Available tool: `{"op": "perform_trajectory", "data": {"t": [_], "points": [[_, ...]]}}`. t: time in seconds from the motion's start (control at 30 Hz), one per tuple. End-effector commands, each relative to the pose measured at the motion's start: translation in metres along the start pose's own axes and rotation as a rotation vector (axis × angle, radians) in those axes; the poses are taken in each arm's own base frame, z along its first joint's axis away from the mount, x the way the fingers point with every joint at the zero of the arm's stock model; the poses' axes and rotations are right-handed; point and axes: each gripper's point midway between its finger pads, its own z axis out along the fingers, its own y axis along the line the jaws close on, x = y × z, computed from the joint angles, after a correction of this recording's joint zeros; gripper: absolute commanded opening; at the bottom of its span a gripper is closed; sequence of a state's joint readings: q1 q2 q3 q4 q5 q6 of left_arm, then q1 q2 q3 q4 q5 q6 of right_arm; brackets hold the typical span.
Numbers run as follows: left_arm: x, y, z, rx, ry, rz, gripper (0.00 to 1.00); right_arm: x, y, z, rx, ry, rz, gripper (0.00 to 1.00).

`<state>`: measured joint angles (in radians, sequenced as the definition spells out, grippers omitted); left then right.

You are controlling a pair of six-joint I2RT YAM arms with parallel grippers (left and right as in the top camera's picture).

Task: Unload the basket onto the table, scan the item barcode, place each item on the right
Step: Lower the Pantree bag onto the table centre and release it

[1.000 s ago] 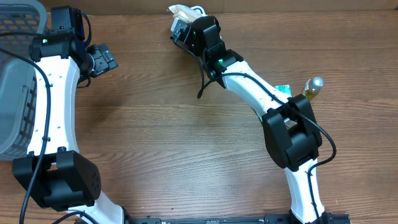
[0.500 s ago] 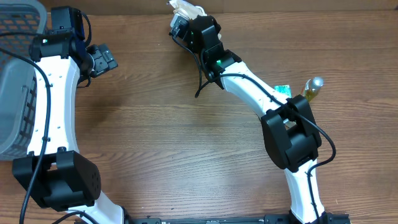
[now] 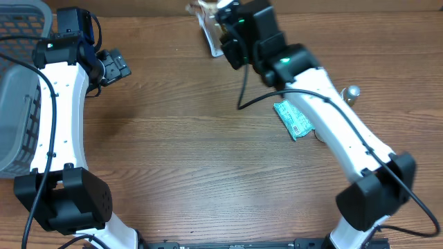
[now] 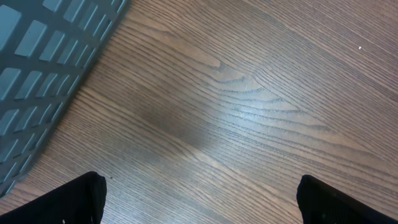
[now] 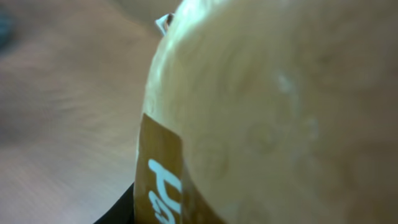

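While the right gripper [image 3: 216, 33] clamps the pale pouch [image 3: 205, 21] at the far edge of the table [image 3: 180, 152], the left gripper [image 3: 111, 67] stands wide open
From the right wrist the pouch fills the view, a brown label [image 5: 158, 180] with white lettering at its lower left. The left fingers [image 4: 68, 202] hang over bare wood beside the grey basket [image 3: 14, 111]; a green packet [image 3: 293, 120] and a silver-capped bottle [image 3: 353, 90] sit by the right arm

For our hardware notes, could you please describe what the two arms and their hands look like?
The left arm and the right arm both have white link shells with bulky black joint housings. A thin black cable runs loosely along each. Small green indicator lights glow near the wrists. The left hand is black, with two blocky dark fingers.
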<state>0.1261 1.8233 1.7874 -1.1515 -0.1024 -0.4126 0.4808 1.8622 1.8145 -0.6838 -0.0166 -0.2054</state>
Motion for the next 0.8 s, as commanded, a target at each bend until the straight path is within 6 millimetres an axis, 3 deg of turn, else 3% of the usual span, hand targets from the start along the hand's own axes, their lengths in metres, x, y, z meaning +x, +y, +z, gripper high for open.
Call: {"op": "perform_trajectory", "data": {"t": [0.0, 0.17, 0.37, 0.43, 0.6, 0.77], "points": [[-0.006, -0.001, -0.011, 0.004, -0.036, 0.006, 0.99, 0.034, 0.032, -0.006, -0.305, 0.15, 0.348, 0.31], [-0.006, -0.001, -0.011, 0.004, -0.036, 0.005, 0.99, 0.102, 0.038, -0.007, -0.336, 0.392, 0.447, 0.36], [-0.006, -0.001, -0.011, 0.004, -0.036, 0.006, 0.99, 0.153, 0.033, -0.002, -0.259, 0.527, 0.458, 0.37], [-0.006, -0.001, -0.011, 0.004, -0.036, 0.005, 1.0, 0.161, 0.033, 0.0, -0.246, 0.545, 0.458, 0.46], [-0.006, -0.001, -0.011, 0.004, -0.036, 0.005, 1.0, 0.178, 0.02, 0.004, -0.155, 0.578, 0.437, 1.0], [-0.006, -0.001, -0.011, 0.004, -0.036, 0.005, 0.99, 0.184, 0.003, 0.005, -0.053, 0.584, 0.408, 1.0]]}}
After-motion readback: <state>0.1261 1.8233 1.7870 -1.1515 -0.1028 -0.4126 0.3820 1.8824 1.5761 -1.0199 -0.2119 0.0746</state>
